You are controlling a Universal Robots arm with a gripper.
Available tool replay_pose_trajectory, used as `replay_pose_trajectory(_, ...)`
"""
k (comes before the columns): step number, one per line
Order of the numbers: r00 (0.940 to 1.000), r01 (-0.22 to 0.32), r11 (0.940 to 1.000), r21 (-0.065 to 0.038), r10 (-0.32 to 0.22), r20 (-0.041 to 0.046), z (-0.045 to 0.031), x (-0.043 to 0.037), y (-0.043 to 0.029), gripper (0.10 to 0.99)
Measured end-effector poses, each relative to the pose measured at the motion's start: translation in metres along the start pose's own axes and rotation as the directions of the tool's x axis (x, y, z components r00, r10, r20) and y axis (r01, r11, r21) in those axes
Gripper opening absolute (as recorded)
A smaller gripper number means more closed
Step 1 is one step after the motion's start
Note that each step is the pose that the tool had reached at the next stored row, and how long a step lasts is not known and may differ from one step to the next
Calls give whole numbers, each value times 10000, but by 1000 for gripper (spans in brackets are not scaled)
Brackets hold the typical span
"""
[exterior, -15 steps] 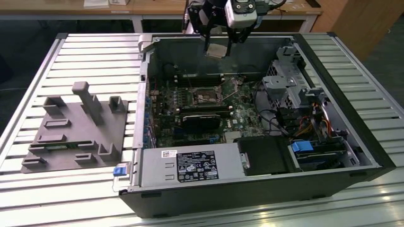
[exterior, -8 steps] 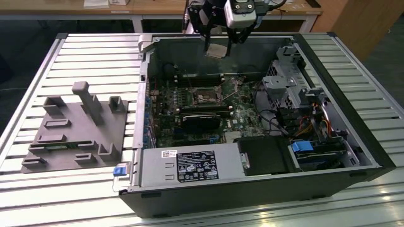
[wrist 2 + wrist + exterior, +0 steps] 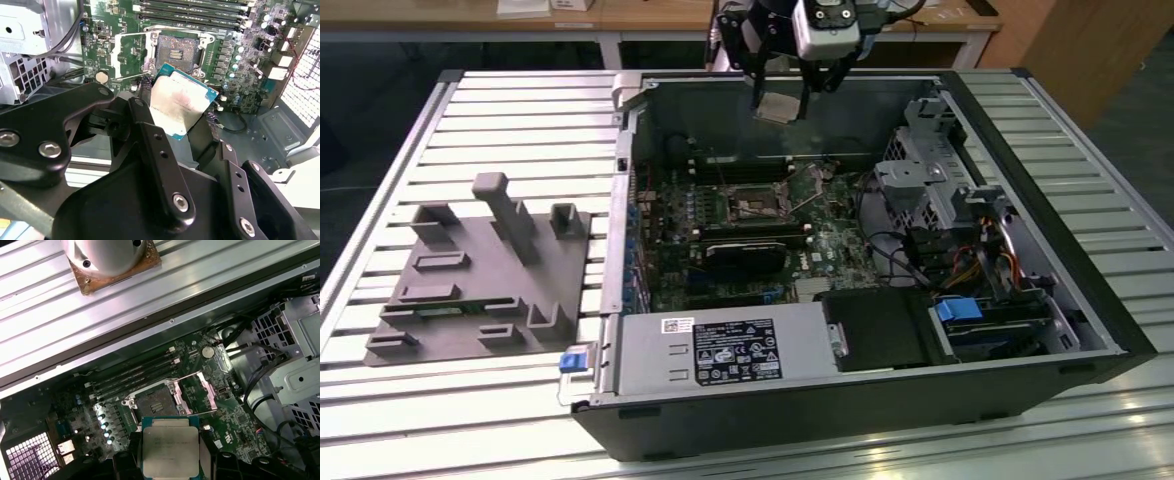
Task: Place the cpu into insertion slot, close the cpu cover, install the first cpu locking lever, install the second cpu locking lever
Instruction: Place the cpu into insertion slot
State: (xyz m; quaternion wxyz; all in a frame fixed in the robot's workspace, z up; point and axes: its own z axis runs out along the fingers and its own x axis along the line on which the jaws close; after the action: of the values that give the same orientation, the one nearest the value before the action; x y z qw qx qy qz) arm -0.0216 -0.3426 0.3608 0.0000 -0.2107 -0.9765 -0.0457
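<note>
Item 1, end effector (image 3: 781, 98): I see it pinching the cpu (image 3: 182, 102) by two edges, in the air over the far side of the open computer case (image 3: 854, 405)

Item 2, insertion slot (image 3: 176, 49): dark centre showing, well apart from the cpu

Item 3, cpu cover (image 3: 131, 50): swung open beside the slot

Item 4, slatted surface (image 3: 520, 110): carries the case

In the exterior view, the insertion slot (image 3: 754, 207) lies open to approach from above. The black fan shroud (image 3: 744, 253) crowds it at 6 o'clock, and the drive cage (image 3: 923, 170) stands well apart at 3 o'clock. The cpu cover (image 3: 209, 390) is raised beside the slot in the first wrist view.
</note>
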Motion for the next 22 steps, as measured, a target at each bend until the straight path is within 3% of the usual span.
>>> replay_pose_trajectory(6,9997,-249,9997,-7,249,23,2,1,0,541)
replay_pose_trajectory(12,9941,-1081,9941,-26,1081,96,14,5,-2,541)
replay_pose_trajectory(16,9846,-1743,9847,-47,1744,154,27,5,-4,541)
replay_pose_trajectory(22,9629,-2686,9632,-85,2687,234,49,4,-6,541)
